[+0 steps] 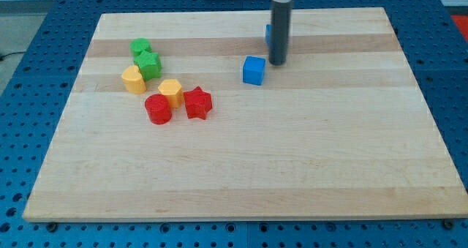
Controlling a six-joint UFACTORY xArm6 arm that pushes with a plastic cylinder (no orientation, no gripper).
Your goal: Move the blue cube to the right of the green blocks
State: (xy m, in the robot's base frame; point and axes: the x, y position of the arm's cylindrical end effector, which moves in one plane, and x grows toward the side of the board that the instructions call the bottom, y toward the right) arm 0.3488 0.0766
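A blue cube [254, 70] lies on the wooden board [292, 167], above the middle. My tip [278, 63] rests just to the cube's upper right, a small gap apart. A second blue block [268, 34] is mostly hidden behind the rod; its shape cannot be made out. Two green blocks sit at the upper left: a star-like one [140, 47] and a smaller round one just above it, touching. The blue cube is well to their right.
Below the green blocks lie a yellow block [133, 80], a second yellow block [172, 91], a red cylinder [158, 109] and a red star [197, 102], clustered together. The board rests on a blue perforated table [29, 94].
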